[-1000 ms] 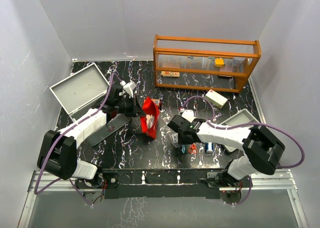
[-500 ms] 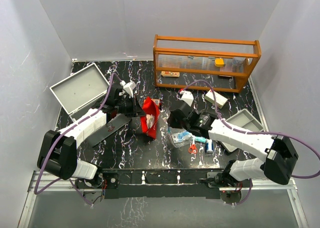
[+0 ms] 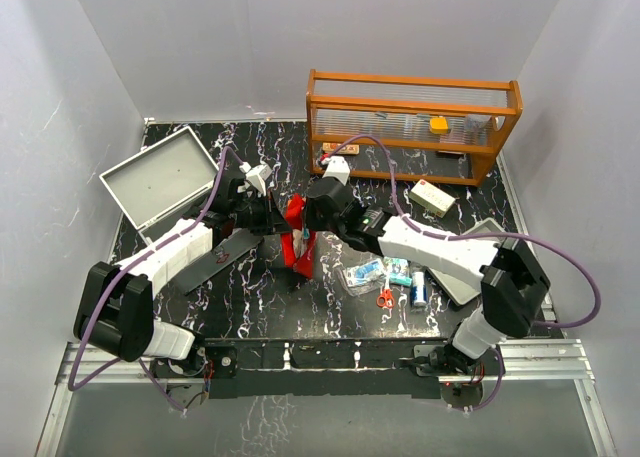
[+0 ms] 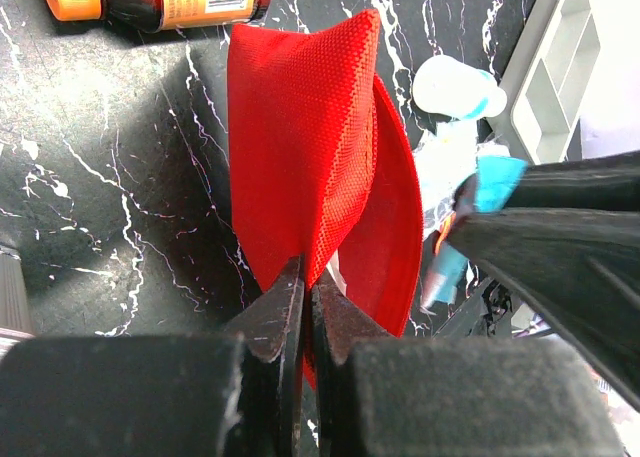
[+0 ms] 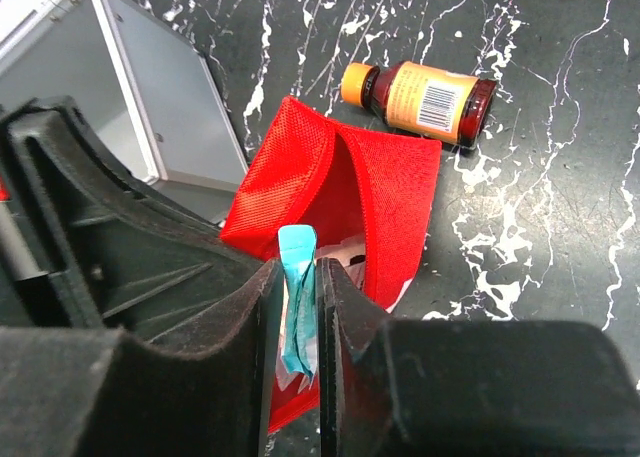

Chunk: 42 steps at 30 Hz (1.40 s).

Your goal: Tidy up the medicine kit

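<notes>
Red pouch (image 4: 300, 147) is only partly packed, by my reading: nearest you, scissors (image 3: 385, 298) and sachets (image 3: 362, 274) lie loose on the table (image 3: 250, 307). Mid-table, your left gripper (image 4: 305, 297) is pinched on the pouch's edge, propping its mouth open. Your right gripper (image 5: 297, 277) clamps what may be a blue-tipped sachet (image 5: 297, 307) just above that mouth. Beyond, a brown bottle (image 5: 420, 95) lies beside the pouch, unpacked.

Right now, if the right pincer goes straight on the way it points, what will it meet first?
Probably the open red pouch, just ahead of the blue-edged packet the right pincer grips; depth unclear.
</notes>
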### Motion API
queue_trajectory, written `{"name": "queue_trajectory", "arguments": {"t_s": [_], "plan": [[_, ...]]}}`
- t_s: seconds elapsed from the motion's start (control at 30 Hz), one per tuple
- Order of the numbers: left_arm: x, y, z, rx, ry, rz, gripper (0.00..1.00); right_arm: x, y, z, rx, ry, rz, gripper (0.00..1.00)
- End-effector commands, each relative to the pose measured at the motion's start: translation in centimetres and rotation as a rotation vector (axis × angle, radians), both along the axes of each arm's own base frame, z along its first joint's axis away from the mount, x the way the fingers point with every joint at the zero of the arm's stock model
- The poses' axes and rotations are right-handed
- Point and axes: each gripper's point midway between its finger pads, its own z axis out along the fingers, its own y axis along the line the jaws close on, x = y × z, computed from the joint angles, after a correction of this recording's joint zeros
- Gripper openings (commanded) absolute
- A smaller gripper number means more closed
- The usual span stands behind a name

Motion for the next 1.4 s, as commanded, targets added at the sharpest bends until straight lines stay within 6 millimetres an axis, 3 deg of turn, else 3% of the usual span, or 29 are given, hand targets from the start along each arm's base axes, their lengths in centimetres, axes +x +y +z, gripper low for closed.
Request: {"name": "queue_trajectory", "arguments": {"t_s": [0.0,0.43,0.6,0.9,1.1,1.23,1.37], "plan": [[-0.4,-0.4,1.4,-0.035,-0.035,-0.024,0.00,1.7,1.1,2.2,0.005,-0.092,0.014,0.18],[-0.4,-0.4,1.4,-0.036,-0.033,-0.026,0.00,3.1,0.9,0.0,-0.106,-0.106,-0.002,0.23],[-0.4,-0.5,1.3,-0.037,-0.032,-0.027,0.00,3.3,0.9,0.4,-0.107,-0.119,-0.009,0.32],[-0.4,-0.4,1.3,-0.034,-0.032,-0.026,0.00,1.9,0.7,3.0,-0.032,-0.126,0.031,0.35],[-0.2,-0.4,1.3,-0.032,-0.031,-0.024,0.00,-0.6,-2.8,4.1,0.004,-0.119,-0.008,0.40],[-0.3,-0.4,1.4,-0.031,-0.032,-0.023,0.00,-2.9,-7.2,1.2,-0.071,-0.030,-0.099,0.43],[-0.2,-0.4,1.4,-0.031,-0.036,-0.021,0.00,-6.1,-12.7,-3.1,-0.185,0.100,-0.224,0.43]]}}
